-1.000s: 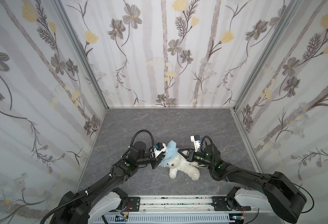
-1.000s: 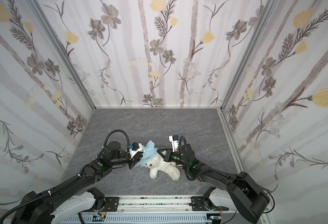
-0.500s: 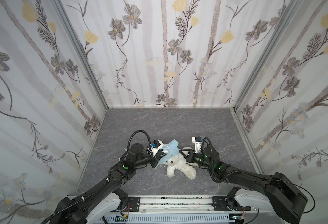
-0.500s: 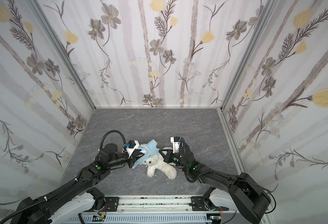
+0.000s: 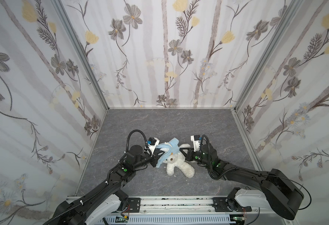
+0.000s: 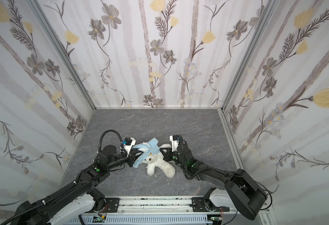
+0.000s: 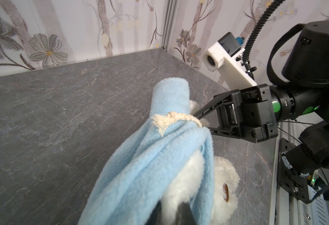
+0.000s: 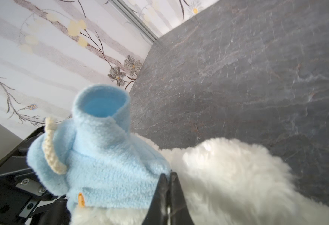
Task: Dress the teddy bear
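- The desk (image 5: 169,124), a dark marbled slab walled by flowered panels (image 5: 169,48), carries the bear and its garment, with both grippers meeting over them.
- The teddy bear (image 5: 179,165) lies about midway between the desk's side edges and nearer the front edge than the back. Its face is turned up and its legs point toward the right and front right. Over the last second it has slid slightly toward the left edge and the back, dragged along with the cloth.
- The hoodie (image 5: 169,147) sits bunched over the top of the bear's head, leaving the face bare below the hem. It has travelled with the bear rather than farther down it, so I judge the dressing barely advanced. The two bear arms that show are bare.
- The left gripper (image 7: 170,217) is clamped on the hoodie, with cloth wrapped round its fingers. It has drawn back toward the left edge.
- The right gripper (image 8: 167,181) has its fingers almost together with only a slit between them. The tips rest at the hem, where cloth meets fur. Whether they pinch cloth I cannot tell. It has hardly shifted.
- The sleeve (image 8: 101,101) is open to the right wrist view alone, which looks into an empty cuff. In both top views it is just a stub pointing toward the back edge.
- The drawstring (image 7: 171,116) is plain in the left wrist view as a cream cord lying across the hoodie. The top views barely show it.
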Robot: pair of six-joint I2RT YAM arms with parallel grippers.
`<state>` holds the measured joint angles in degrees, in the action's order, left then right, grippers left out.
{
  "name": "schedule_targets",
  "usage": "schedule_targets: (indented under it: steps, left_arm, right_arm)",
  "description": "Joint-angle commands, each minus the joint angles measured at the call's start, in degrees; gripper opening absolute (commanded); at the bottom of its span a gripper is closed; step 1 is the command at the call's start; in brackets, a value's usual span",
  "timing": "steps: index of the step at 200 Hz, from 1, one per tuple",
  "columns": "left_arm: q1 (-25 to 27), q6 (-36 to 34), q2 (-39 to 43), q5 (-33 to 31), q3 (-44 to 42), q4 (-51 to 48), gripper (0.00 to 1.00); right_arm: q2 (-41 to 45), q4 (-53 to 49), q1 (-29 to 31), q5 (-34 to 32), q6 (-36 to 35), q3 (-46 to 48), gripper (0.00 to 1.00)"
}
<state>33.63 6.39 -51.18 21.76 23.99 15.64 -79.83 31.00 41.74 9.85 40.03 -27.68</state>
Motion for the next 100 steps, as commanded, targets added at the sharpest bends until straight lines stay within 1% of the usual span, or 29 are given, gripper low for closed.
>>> schedule_targets:
  steps: [1,13,25,36,45,49,70,80,100]
  left_arm:
    - [-0.1,11.5,0.0,-7.9,0.7,6.2,0.0]
    - [-0.2,18.2,0.4,-11.1,0.8,6.1,0.0]
    - [-0.2,25.1,0.6,-12.7,1.0,6.2,0.0]
    - [-0.2,31.9,0.8,-13.7,1.2,6.1,0.0]
    - [-0.2,36.4,0.6,-13.4,1.6,6.0,0.0]
    - [-0.2,38.3,0.5,-13.3,1.9,5.8,0.0]
    - [-0.2,47.7,-0.5,-13.0,3.2,4.1,0.0]
    - [-0.1,50.6,-1.2,-11.9,3.6,3.7,0.0]
    - [-0.1,54.2,-2.4,-10.5,4.3,3.4,0.0]
  right_arm:
    - [4.5,-5.7,-0.5,-7.5,-12.5,-4.0,0.4]
    - [7.6,-6.2,-0.3,-6.8,-15.9,-4.4,0.45]
    - [10.0,-4.2,0.7,-5.1,-18.0,-3.4,0.47]
    - [11.0,-1.4,2.8,-3.3,-19.1,-1.8,0.48]
    - [10.4,1.1,4.8,-2.8,-19.6,-0.9,0.45]
    - [9.5,2.6,7.3,-2.4,-19.7,-0.5,0.43]
    - [4.7,9.3,11.4,0.0,-17.7,0.4,0.35]
    - [2.0,14.5,12.6,1.3,-15.7,1.3,0.32]
    - [-2.0,22.1,14.2,2.5,-12.2,2.0,0.32]
